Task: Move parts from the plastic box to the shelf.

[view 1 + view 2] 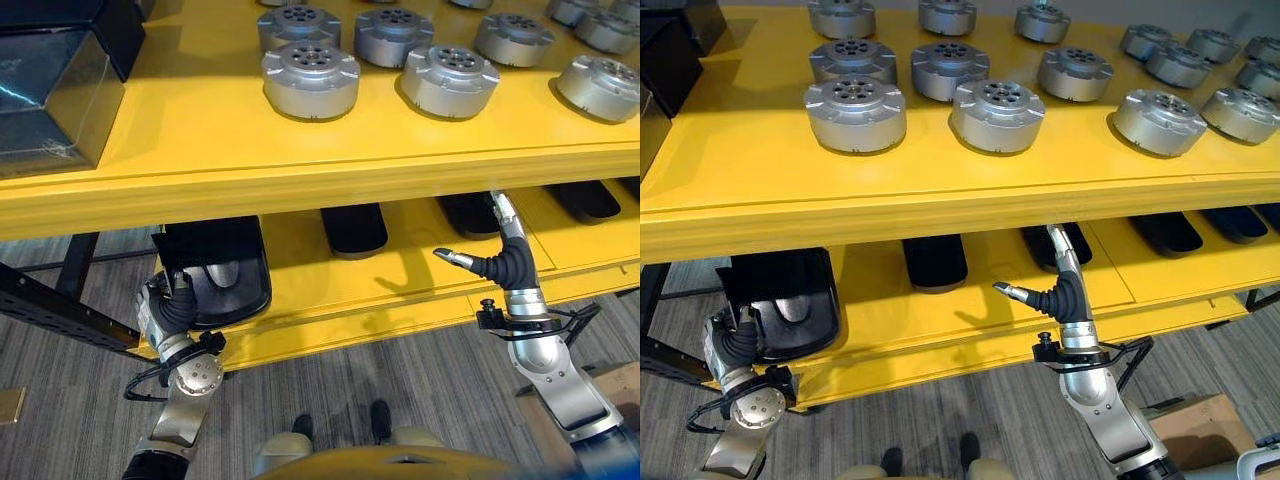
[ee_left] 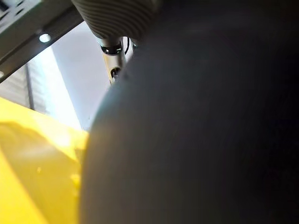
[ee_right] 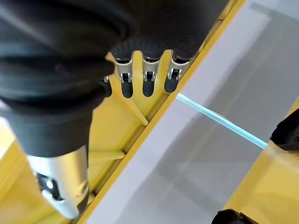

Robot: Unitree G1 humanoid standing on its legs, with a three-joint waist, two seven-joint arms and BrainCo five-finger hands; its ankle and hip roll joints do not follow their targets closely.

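Right hand: my right hand (image 1: pixel 1065 285) reaches in under the yellow shelf (image 1: pixel 940 205), fingers straight and relaxed, thumb held out to the side, holding nothing.
Left hand: my left hand (image 1: pixel 170 305) sits at the near edge of the lower yellow board, against the black tray (image 1: pixel 215 270) under the shelf's left end; its fingers are closed over the tray's edge, gripping it.
Parts: rows of round silver parts (image 1: pixel 855 112) already stand on top of the shelf; neither hand carries one that I can see.
Below the shelf: several flat black pads (image 1: pixel 935 262) lie in a row on the lower board (image 1: pixel 400 290), the right hand's fingers reaching toward one of them.
Box: a dark box (image 1: pixel 50 90) stands at the shelf's left end; whether this is the plastic box of the task I cannot say.
Step in hand: by my reading, gripping the black tray with the left hand while the right hand reaches for a black pad on the lower board.
Next move calls for: reaching the right hand further in under the shelf to the black pad.
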